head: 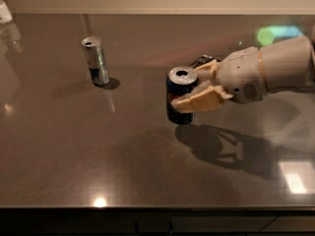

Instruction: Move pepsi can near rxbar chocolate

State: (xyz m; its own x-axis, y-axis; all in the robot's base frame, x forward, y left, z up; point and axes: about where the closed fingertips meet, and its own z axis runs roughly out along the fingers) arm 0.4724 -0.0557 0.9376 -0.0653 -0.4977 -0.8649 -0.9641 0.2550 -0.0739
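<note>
Claw [195,86] around pepsi can [177,113]

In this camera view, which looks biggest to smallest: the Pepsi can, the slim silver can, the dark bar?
1. pepsi can, clamped by the gripper right of centre; it is nearer the camera, so its lead is unsure.
2. slim silver can.
3. rxbar chocolate, mostly hidden behind the gripper.

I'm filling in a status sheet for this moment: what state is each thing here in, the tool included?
tool: centre-right of the view, closed on the pepsi can.
pepsi can: upright, gripped from both sides.
rxbar chocolate: lying flat, partly hidden behind the tool.
slim silver can: upright, standing alone at back left.
</note>
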